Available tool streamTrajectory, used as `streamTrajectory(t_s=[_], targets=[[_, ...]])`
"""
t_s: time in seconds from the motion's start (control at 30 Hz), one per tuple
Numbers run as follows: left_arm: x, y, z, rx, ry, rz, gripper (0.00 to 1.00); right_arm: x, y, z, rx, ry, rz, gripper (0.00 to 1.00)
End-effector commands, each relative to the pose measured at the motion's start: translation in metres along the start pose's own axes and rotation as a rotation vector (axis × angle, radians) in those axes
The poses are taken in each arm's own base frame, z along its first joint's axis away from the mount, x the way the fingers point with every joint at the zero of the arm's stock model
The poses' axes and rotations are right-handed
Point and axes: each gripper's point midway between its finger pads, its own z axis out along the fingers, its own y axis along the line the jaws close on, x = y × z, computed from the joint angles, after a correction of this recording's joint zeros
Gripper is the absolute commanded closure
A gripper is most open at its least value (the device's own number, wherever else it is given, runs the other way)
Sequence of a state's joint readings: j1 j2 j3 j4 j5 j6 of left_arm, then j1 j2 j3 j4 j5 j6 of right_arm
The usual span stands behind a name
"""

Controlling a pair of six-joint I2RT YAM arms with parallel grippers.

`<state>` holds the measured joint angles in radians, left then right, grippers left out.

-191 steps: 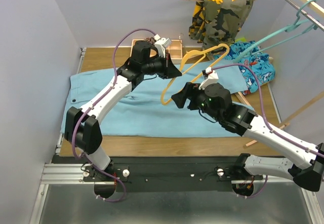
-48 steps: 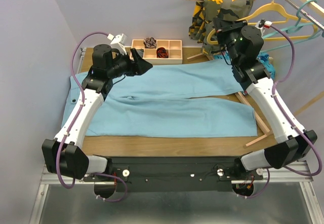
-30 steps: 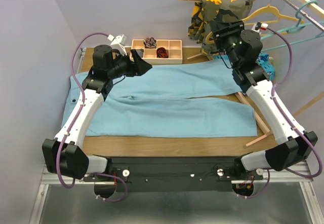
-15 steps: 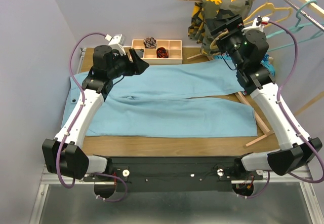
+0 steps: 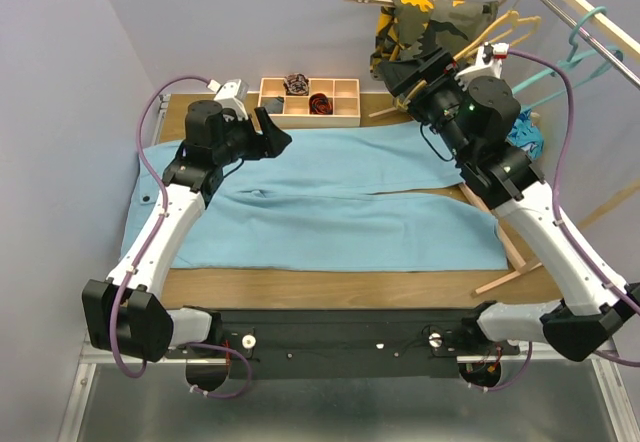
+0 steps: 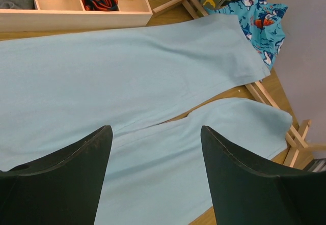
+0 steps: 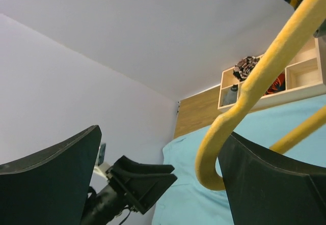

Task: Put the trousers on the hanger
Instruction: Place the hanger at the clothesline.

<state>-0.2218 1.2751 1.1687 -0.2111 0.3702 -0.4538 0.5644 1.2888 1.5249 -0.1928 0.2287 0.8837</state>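
1. The trousers (image 5: 350, 202) lie flat across the surface (image 5: 300, 287); the left gripper (image 6: 155, 131) hovers open above them.
2. The right gripper (image 7: 163, 133) stands open around the yellow hanger (image 7: 244, 97), not clamping it.
3. Best next: back clear, then reach for the teal hanger (image 5: 580, 34) hanging on the rail (image 5: 560, 0) at right.

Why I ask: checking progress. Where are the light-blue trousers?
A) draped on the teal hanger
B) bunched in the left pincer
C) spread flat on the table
C: the trousers lie spread flat across the table, legs side by side, with nothing gripping them.
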Motion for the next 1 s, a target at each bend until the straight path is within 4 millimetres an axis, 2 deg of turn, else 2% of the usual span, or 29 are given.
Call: streamTrajectory(t_s=[0.0, 0.13, 0.2, 0.37, 0.53, 0.97], targets=[[0.0, 0.003, -0.004, -0.005, -0.015, 0.022, 0.21, 0.028, -0.016, -0.02, 0.092, 0.062, -0.035, 0.0], [0.003, 0.005, -0.005, -0.01, -0.01, 0.03, 0.19, 0.053, -0.023, -0.03, 0.103, 0.114, -0.035, 0.0], [0.003, 0.007, -0.005, -0.018, -0.007, 0.035, 0.18, 0.059, -0.024, -0.032, 0.108, 0.123, -0.048, 0.0], [0.005, 0.01, -0.007, -0.035, -0.006, 0.037, 0.18, 0.07, -0.012, -0.036, 0.088, 0.148, -0.131, 0.0], [0.008, 0.012, -0.005, -0.037, -0.001, 0.034, 0.17, 0.081, -0.019, -0.04, 0.096, 0.19, -0.178, 0.0], [0.005, 0.01, 0.002, -0.021, 0.003, 0.036, 0.17, 0.062, -0.016, -0.045, 0.11, 0.124, -0.15, 0.0]])
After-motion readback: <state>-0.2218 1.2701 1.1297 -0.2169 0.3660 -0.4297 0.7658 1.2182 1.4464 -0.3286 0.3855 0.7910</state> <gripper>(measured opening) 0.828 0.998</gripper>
